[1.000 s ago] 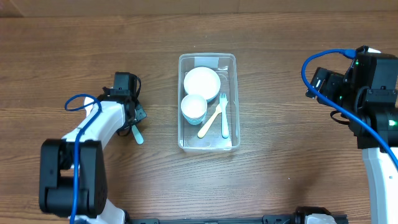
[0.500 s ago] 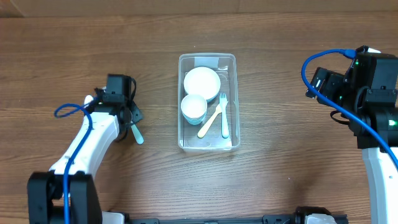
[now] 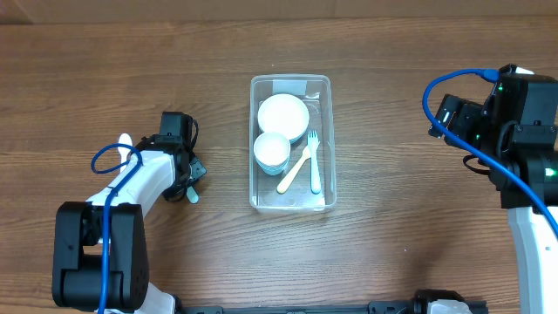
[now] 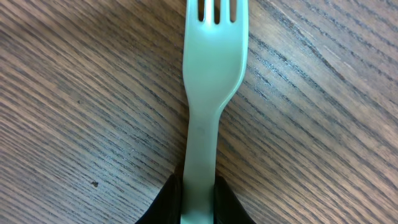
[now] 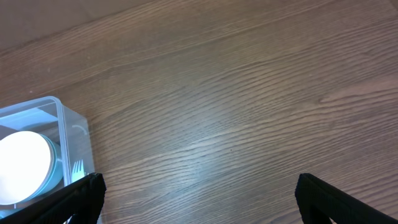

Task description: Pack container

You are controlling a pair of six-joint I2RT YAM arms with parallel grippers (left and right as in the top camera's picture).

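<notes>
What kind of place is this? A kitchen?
Probably a robot test bench, not a kitchen: a left robot arm and a right robot arm with blue cables flank a clear plastic rectangular tub of dishes on a wood-grain table.

The table (image 4: 323,124) is brown wood with a fine open grain and a matt face, the mint fork (image 4: 211,68) lying on it well apart from the container (image 3: 290,80) is smooth matt plastic, and the container itself is clear glossy plastic around a smooth white bowl (image 3: 283,113).

No text, label, brand, number or sign can be read in any view.
</notes>
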